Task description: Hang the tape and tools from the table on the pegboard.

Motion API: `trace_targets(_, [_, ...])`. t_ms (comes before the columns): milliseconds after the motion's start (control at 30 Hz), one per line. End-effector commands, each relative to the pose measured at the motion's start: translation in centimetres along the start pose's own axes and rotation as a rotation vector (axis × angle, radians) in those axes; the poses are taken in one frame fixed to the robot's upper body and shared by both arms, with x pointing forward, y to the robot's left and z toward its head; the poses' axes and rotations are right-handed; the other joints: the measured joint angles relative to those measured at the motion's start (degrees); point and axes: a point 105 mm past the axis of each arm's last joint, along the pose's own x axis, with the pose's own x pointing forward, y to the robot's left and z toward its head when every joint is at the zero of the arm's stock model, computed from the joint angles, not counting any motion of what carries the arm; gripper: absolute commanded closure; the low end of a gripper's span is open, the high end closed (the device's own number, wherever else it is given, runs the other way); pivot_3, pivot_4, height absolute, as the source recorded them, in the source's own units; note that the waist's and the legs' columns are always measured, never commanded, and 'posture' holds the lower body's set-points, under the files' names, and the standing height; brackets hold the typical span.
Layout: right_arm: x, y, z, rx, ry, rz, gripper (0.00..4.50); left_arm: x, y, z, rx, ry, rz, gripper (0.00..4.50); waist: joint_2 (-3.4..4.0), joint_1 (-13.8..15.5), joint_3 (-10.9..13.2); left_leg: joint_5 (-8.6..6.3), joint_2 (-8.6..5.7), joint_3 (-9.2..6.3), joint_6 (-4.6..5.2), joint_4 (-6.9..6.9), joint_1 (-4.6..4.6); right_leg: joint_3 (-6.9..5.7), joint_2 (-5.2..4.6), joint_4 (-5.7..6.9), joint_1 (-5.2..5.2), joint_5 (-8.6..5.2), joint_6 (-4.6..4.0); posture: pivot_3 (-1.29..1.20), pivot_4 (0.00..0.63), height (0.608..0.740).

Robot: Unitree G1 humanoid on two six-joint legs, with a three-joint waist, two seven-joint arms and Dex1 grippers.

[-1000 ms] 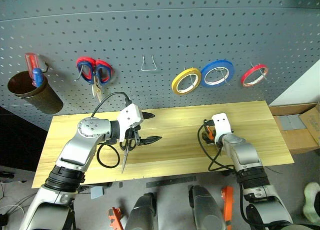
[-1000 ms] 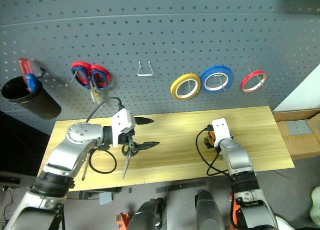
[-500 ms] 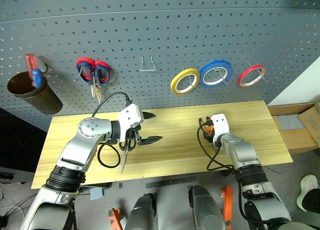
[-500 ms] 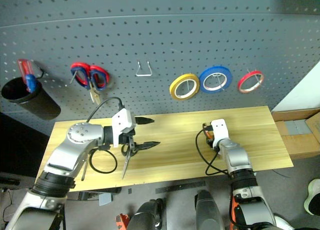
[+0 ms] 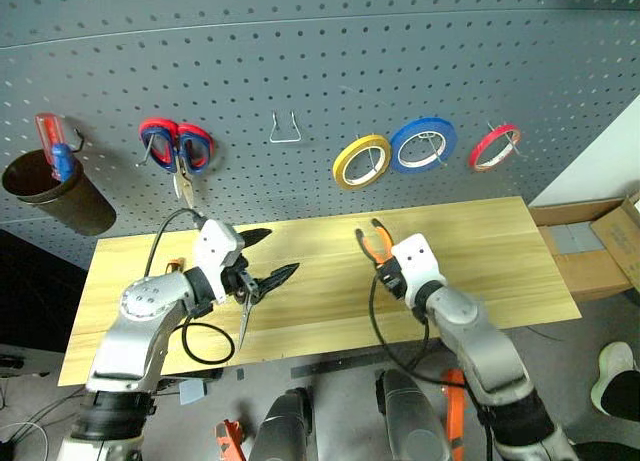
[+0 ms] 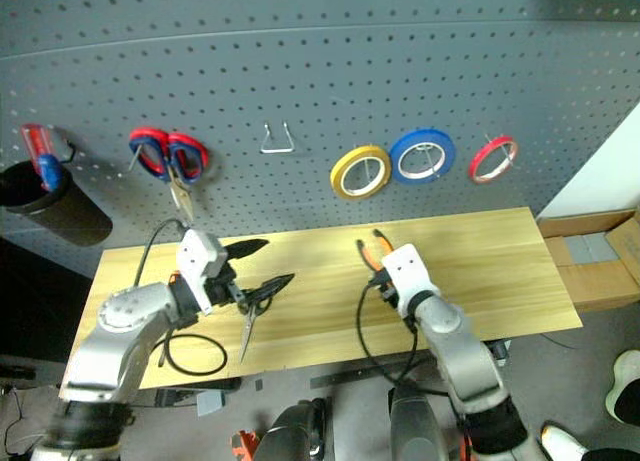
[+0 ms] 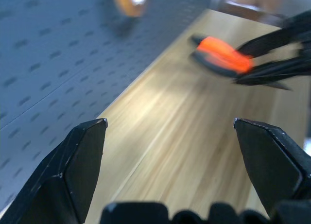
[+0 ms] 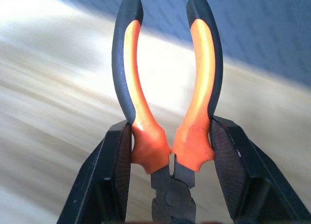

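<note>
The orange-handled pliers with black grip backs [image 8: 167,112] are clamped between the two black fingers of the right gripper [image 5: 388,271], the fingers pressed against the handles just above the dark pivot, with the handle ends pointing away toward the large dark grey perforated pegboard [image 5: 320,71]; the pliers are seen raised over the middle of the long light yellowish wooden table [image 5: 480,241]. The left gripper [image 5: 262,256] is held with its fingers spread wide and nothing gripped between them, above the left part of the table, and the black-handled scissors with long steel blades [image 5: 244,306] are seen just beside it, blades pointing toward the near edge; whether they hang from it or lie on the wood cannot be told. The thin red ring of tape [image 5: 493,146] is found hanging on a hook at the right of the pegboard
</note>
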Motion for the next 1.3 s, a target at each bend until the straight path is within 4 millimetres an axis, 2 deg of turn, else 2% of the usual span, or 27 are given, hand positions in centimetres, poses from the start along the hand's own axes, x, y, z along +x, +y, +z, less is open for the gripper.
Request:
trace_targets(33, [-1.8,1.7,5.9,-0.035,-0.232,0.047,2.62,-1.8,0.9,2.6,-0.022,-0.135,0.09,0.0,-0.01,0.4,0.0,0.0,0.03,0.0,0.0,0.02,0.01,0.01,0.0,0.0,0.02,0.0,0.0,-0.11,0.284,0.74])
trace_targets(133, [-2.2,2.0,9.3,-0.063,-0.359,0.043,2.62,-3.1,1.8,3.2,-0.054,-0.193,0.171,0.0,-0.03,0.9,0.0,0.0,0.02,-0.01,0.0,0.03,0.07,0.0,0.02,0.02,0.05,0.03,-0.03,-0.09,0.289,0.74])
trace_targets(267, [-1.6,1.9,14.3,-0.073,-0.519,0.024,2.62,-4.3,2.6,3.9,-0.084,-0.241,0.251,0.0,-0.05,1.4,0.0,0.02,0.06,-0.04,-0.04,0.0,0.14,-0.02,0.11,0.04,0.07,0.06,-0.08,-0.06,0.281,0.74])
trace_targets(400, [-0.5,2.0,17.5,-0.066,-0.621,0.044,2.62,-4.7,2.4,4.3,-0.075,-0.254,0.256,0.0,-0.19,2.1,-0.1,0.04,0.05,-0.04,-0.08,-0.03,0.13,-0.04,0.11,-0.02,0.06,0.07,-0.1,-0.02,0.256,0.74])
trace_targets(500, [0.7,3.2,20.4,-0.073,-0.708,0.112,2.62,-5.1,2.0,4.6,-0.059,-0.258,0.262,0.0,-0.31,2.4,-0.2,0.12,0.04,-0.02,-0.24,-0.09,0.1,0.0,0.1,-0.08,0.01,0.07,-0.1,0.02,0.238,0.74])
trace_targets(700, [2.4,5.4,24.1,-0.083,-0.823,0.211,2.62,-5.5,2.0,5.3,-0.024,-0.283,0.303,0.0,-0.58,3.3,-0.3,0.18,0.04,-0.05,-0.34,-0.19,0.06,-0.02,0.1,-0.06,-0.12,0.07,-0.11,0.08,0.212,0.74])
trace_targets(833, [3.5,6.4,25.4,-0.111,-0.871,0.263,2.62,-5.1,2.1,6.8,0.009,-0.33,0.308,0.0,-0.84,4.4,-0.5,0.21,0.01,-0.06,-0.41,-0.17,0.05,-0.02,0.1,-0.07,-0.14,0.07,-0.12,0.12,0.204,0.74])
trace_targets(967, [4.8,6.5,25.9,-0.159,-0.909,0.26,2.62,-4.5,2.2,7.4,0.023,-0.348,0.294,0.0,-0.89,5.2,-0.6,0.25,0.01,-0.09,-0.48,-0.18,0.04,-0.05,0.11,-0.02,-0.19,0.07,-0.12,0.13,0.201,0.74])
trace_targets(1300, [6.7,3.0,26.7,-0.284,-0.976,0.122,2.62,-3.3,2.2,7.9,0.017,-0.368,0.255,0.0,-0.91,5.8,-0.6,0.26,0.0,-0.05,-0.5,-0.2,-0.04,-0.04,0.1,-0.03,-0.29,0.07,-0.12,0.13,0.198,0.74])
